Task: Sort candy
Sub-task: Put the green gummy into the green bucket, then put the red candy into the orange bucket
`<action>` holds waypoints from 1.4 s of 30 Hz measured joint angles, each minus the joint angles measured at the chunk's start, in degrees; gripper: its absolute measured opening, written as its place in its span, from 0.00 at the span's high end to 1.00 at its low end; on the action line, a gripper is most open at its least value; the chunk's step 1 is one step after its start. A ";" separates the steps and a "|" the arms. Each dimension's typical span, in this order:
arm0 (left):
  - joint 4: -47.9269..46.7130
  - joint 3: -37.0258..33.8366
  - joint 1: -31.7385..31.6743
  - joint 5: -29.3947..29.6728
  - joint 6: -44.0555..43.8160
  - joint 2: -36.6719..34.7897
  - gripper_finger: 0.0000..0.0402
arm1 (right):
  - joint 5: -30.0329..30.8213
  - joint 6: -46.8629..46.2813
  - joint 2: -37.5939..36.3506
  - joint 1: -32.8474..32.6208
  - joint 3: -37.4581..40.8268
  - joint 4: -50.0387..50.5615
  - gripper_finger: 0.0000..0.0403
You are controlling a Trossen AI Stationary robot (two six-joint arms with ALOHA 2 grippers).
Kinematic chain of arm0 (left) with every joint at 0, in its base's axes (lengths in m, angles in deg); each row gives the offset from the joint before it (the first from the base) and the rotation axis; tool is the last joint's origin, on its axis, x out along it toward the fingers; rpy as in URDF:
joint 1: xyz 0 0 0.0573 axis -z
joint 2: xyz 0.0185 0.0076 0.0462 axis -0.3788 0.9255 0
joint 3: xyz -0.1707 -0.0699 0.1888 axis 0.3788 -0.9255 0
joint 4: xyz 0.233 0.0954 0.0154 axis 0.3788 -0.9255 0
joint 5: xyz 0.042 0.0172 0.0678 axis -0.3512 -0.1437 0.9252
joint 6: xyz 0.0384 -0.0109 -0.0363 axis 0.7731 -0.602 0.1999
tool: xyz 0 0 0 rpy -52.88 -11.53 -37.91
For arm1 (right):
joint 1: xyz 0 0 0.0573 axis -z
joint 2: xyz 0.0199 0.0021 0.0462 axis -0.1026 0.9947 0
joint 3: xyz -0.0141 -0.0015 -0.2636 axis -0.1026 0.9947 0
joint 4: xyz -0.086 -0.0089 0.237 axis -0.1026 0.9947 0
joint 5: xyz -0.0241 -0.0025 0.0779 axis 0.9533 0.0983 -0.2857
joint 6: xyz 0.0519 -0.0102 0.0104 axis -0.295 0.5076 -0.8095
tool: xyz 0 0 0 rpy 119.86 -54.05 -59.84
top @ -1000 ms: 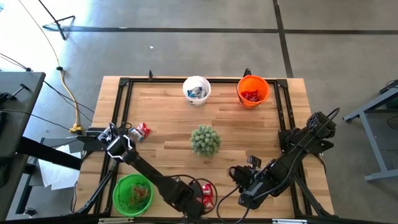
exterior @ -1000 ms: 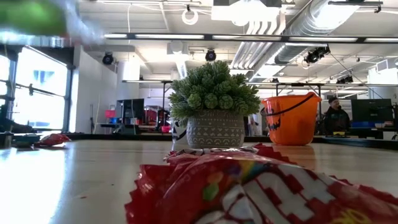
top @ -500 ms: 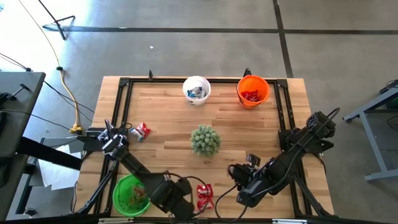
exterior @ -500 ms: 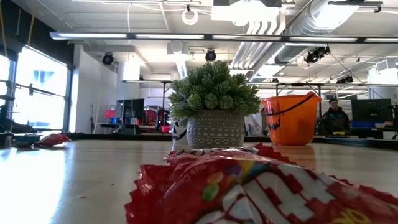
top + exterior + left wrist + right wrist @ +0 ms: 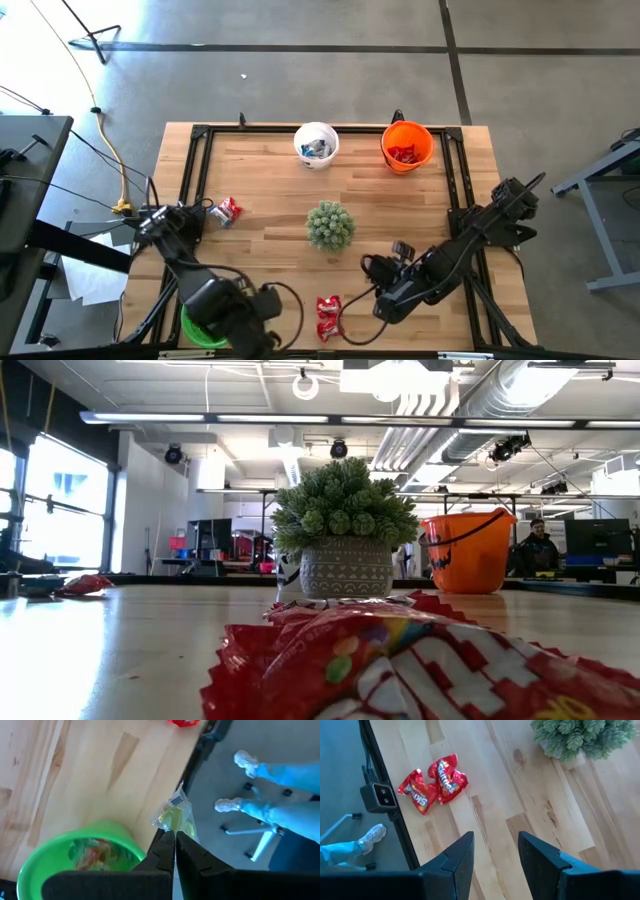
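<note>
Since the earlier frame the left arm has swung from the two shiny red candy packets (image 5: 328, 314) at 6 o'clock to the green plastic bucket (image 5: 200, 326) at 7 o'clock. The left gripper (image 5: 174, 834) has its fingers clenched on a small yellow-green wrapped candy (image 5: 173, 815), poised beside the bucket rim. The step in hand appears to be depositing; next it must centre over the bucket and release. The right gripper (image 5: 495, 851) hovers with fingers parted, right of the red packets on the wooden tabletop (image 5: 260, 240).

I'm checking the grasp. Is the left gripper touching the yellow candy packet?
Touching. The left wrist view shows the left gripper with its fingers shut on the lower edge of the yellow candy packet, held up beside the green bucket.
</note>
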 joint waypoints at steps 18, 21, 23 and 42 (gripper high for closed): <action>0.03 -18.04 7.04 -1.18 -2.79 -10.35 1.00 | -0.22 -3.37 0.00 3.97 0.01 -0.34 0.63; -0.10 -23.21 7.71 -1.20 -7.39 -13.40 1.00 | -0.21 -3.67 0.00 4.29 0.00 -0.36 0.63; -0.03 -25.80 7.89 -1.22 -10.58 -14.83 1.00 | -0.19 -4.11 0.00 4.36 0.00 -0.36 0.63; 0.07 -31.67 9.33 1.35 -3.22 -16.11 0.88 | 0.08 -5.03 0.00 4.42 0.00 -1.19 0.63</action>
